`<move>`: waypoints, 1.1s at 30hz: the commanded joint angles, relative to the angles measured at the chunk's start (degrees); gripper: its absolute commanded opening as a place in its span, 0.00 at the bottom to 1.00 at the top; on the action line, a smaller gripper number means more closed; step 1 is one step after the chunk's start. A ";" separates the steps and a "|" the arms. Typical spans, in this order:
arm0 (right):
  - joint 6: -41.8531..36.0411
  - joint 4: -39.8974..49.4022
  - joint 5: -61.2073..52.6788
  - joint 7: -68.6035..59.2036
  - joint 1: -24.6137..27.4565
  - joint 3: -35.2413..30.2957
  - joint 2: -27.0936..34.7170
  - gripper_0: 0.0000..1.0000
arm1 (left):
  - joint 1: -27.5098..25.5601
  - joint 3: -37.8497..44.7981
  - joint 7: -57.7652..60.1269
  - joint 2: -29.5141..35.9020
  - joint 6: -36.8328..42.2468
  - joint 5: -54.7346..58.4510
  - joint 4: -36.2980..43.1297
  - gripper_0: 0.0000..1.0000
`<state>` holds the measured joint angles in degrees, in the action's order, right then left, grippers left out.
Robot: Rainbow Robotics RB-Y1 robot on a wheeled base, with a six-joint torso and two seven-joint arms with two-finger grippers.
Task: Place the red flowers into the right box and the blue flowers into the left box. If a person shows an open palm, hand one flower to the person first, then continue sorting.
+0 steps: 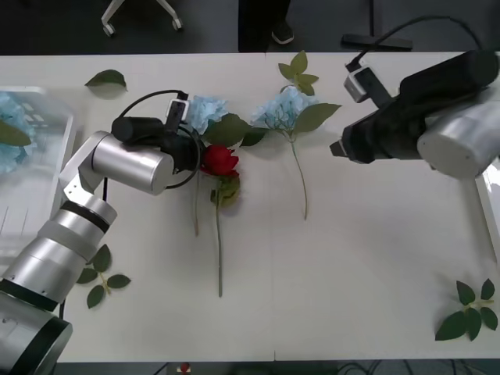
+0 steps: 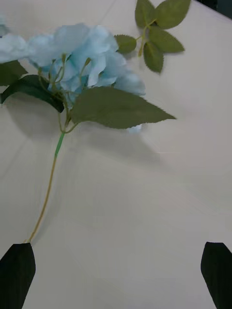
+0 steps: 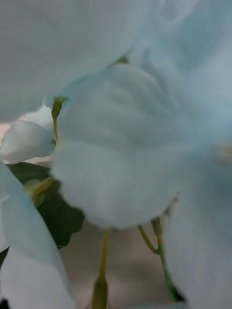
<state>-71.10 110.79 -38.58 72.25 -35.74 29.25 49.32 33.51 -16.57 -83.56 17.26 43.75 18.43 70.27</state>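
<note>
Even bright light; blurred close petals (image 3: 116,159)

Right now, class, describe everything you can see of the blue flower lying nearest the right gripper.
The blue flower is a fluffy pale sky-blue head of small, fabric-looking petals on a thin green stem, with broad serrated leaves beneath the head. It lies flat on the white table, stem pointing toward the robot. A loose leaf sprig sits just beyond it. The right gripper, fingers open, hovers nearby without touching it.
</note>
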 commanded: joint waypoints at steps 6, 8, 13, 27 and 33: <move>-3.52 -2.07 6.86 -9.32 -6.98 7.84 -4.76 1.00 | 1.20 -1.18 -1.08 0.14 -0.51 -1.21 -0.31 0.00; -3.34 -4.09 7.82 -10.81 -8.12 9.25 -6.26 1.00 | 1.03 -1.18 -1.25 0.14 -0.51 -1.29 -0.40 0.00; -1.23 -11.39 10.37 -12.04 -10.41 11.18 -10.56 1.00 | 0.85 -0.83 -0.55 0.32 -0.33 -1.56 -0.31 0.00; 3.69 -27.82 14.50 -16.26 -13.83 13.38 -18.74 1.00 | 0.85 12.53 -0.02 6.30 32.45 -0.50 22.02 0.00; 5.18 -32.92 16.96 -21.53 -16.03 17.07 -21.46 1.00 | 0.76 20.44 -0.81 13.24 42.39 1.26 26.76 0.00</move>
<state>-66.26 78.80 -22.52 53.82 -48.43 44.92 29.29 33.50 1.11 -83.59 26.14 84.15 19.01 95.03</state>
